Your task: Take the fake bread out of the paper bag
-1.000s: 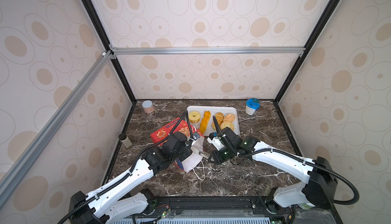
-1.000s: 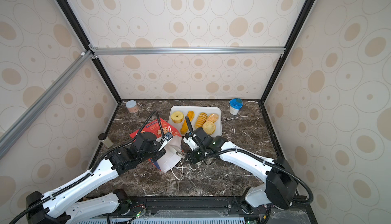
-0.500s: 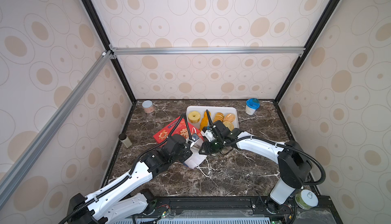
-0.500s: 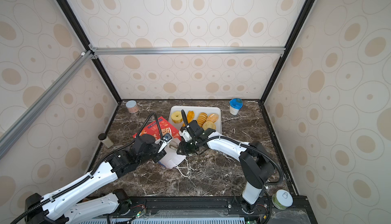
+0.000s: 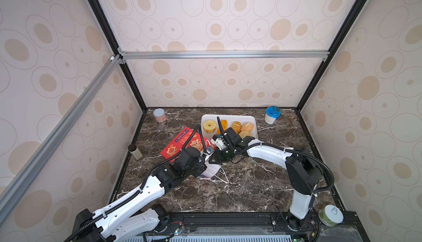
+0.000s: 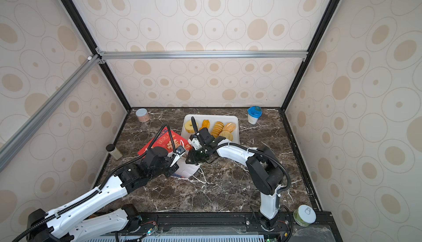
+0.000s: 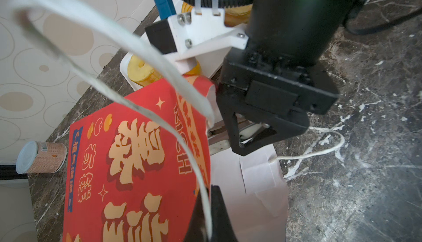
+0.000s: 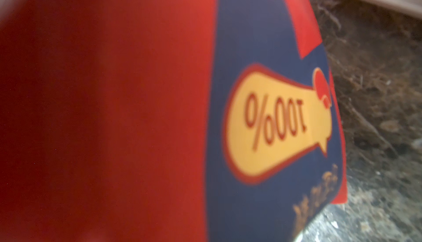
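On the marble worktop (image 5: 251, 183) our left gripper (image 7: 206, 206) pinches the rim of the paper bag (image 5: 182, 141). Our right gripper (image 7: 237, 138) sits at its mouth, and we cannot tell its grip. The fake bread (image 5: 236, 126) we see lies on the tray (image 5: 228, 116) beyond. We reckon a deeper reach comes next.

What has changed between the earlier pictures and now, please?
The right arm drew its elbow in, and the right claw moved left and toward the back, closer to the mouth of the paper bag; whether it holds anything cannot be told. The left claw stayed shut on the bag's rim, the bag stayed lying on the table, and five fake breads stayed on the white tray.
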Controlling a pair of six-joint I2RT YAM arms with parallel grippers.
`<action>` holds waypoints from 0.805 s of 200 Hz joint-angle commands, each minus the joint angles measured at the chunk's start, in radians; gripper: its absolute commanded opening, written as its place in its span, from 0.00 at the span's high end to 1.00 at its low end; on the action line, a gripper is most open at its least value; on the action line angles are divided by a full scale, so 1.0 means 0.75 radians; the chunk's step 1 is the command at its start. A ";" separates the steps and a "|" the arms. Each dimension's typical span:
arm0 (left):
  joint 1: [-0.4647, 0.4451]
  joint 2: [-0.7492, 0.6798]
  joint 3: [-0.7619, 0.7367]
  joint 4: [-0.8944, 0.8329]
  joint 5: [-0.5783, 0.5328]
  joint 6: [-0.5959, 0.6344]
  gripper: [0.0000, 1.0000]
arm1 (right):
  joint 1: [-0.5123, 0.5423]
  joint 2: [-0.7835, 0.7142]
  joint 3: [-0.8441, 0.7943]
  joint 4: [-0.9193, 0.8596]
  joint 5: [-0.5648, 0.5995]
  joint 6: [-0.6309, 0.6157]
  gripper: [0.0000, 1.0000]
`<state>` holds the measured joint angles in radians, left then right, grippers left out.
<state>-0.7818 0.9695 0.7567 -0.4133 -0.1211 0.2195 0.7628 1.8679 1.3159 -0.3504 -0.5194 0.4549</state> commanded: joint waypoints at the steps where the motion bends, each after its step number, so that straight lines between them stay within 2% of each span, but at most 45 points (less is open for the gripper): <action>1: -0.017 -0.036 0.020 0.082 0.045 -0.004 1.00 | 0.020 0.051 0.065 0.056 0.004 -0.032 0.58; 36: -0.015 -0.074 0.008 0.054 0.020 -0.014 1.00 | 0.033 0.091 0.089 0.093 -0.025 -0.023 0.74; 86: -0.016 -0.140 -0.011 0.009 -0.033 -0.019 1.00 | 0.036 -0.034 -0.015 0.071 0.007 -0.044 1.00; 125: -0.018 -0.194 -0.023 0.005 -0.094 -0.015 1.00 | 0.038 -0.216 -0.170 0.037 0.013 -0.040 1.00; 161: -0.016 -0.145 -0.009 0.022 -0.147 -0.031 1.00 | 0.053 -0.393 -0.308 -0.013 -0.001 -0.012 1.00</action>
<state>-0.7837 0.8417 0.7341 -0.4252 -0.1913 0.2016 0.7887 1.6585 1.1297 -0.3386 -0.5014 0.4416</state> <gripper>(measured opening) 0.047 0.233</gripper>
